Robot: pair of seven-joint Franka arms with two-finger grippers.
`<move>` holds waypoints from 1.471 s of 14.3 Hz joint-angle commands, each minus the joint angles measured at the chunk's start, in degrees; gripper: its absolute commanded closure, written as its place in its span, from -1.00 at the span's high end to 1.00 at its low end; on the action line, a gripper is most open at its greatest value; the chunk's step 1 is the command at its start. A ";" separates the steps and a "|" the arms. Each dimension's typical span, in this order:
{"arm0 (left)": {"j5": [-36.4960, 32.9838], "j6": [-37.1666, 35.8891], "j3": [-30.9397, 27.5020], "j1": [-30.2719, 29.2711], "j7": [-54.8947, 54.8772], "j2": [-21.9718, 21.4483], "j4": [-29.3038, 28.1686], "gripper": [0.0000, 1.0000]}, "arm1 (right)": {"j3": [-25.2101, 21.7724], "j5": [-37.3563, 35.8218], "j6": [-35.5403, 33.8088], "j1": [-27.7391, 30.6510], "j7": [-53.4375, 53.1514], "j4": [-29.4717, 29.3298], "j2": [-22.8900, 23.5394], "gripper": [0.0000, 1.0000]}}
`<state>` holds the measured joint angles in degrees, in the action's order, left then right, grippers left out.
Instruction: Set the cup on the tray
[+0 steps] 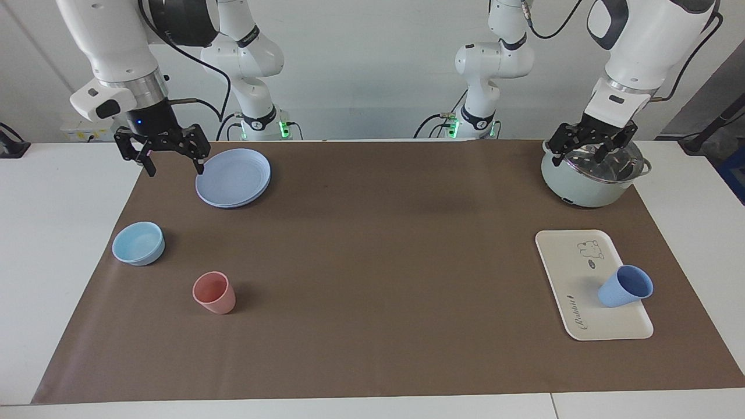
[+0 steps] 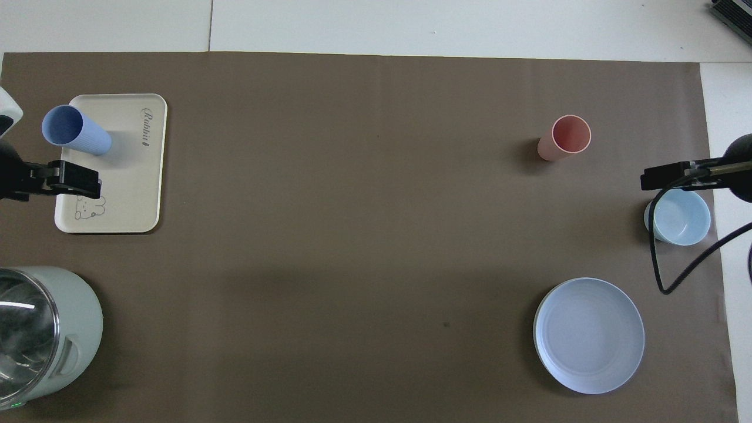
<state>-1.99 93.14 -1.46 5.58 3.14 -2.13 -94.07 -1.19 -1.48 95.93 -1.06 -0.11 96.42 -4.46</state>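
Observation:
The blue cup (image 1: pixel 623 288) (image 2: pixel 75 130) stands on the cream tray (image 1: pixel 573 273) (image 2: pixel 126 176), on the tray's edge toward the left arm's end of the table, with nothing holding it. My left gripper (image 1: pixel 586 150) hangs open and empty near the tray, well clear of the cup; one of its fingers (image 2: pixel 76 179) shows in the overhead view. My right gripper (image 1: pixel 176 170) hangs open and empty over the mat between the pink cup and the blue plate.
A pale green pot (image 1: pixel 593 177) (image 2: pixel 41 335) stands nearer to the robots than the tray. At the right arm's end are a blue plate (image 1: pixel 234 177) (image 2: pixel 588 335), a light-blue bowl (image 1: pixel 138 243) (image 2: pixel 677 217) and a pink cup (image 1: pixel 214 293) (image 2: pixel 564 138).

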 commanded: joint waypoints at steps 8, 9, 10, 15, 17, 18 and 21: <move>-0.38 0.28 -0.03 1.45 -0.24 -0.51 0.20 1.00 | -0.47 1.40 -8.57 0.27 -5.71 -2.37 -0.82 1.00; 0.49 0.20 0.05 1.45 -0.24 -0.60 0.38 1.00 | -1.61 1.48 -8.74 0.18 -3.43 -2.37 -0.81 1.00; 1.19 0.02 0.06 1.45 -0.33 -0.77 0.47 1.00 | -4.15 1.48 -8.74 -1.21 -2.79 -2.37 -0.64 1.00; 1.29 -1.30 -0.03 1.27 -0.59 -1.30 1.00 1.00 | -7.95 0.96 -9.00 -4.13 -2.61 -2.46 -0.20 1.00; 1.29 -1.21 -0.12 1.36 -0.51 -1.74 0.99 1.00 | -6.73 0.61 -10.67 -2.64 -2.44 -3.51 0.85 1.00; 1.29 -0.69 -0.21 1.36 -0.33 -1.74 0.99 1.00 | -6.03 0.78 -10.68 -2.02 -2.35 -3.60 0.85 1.00; 1.20 0.11 -0.21 0.92 -0.24 -1.74 0.82 1.00 | -5.93 1.22 -9.97 -2.28 -1.21 -3.17 0.42 1.00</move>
<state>-1.36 93.15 -1.11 6.28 3.15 -3.17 -93.17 -7.86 -1.13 86.74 -4.34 -2.87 94.06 -4.25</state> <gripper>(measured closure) 0.000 0.000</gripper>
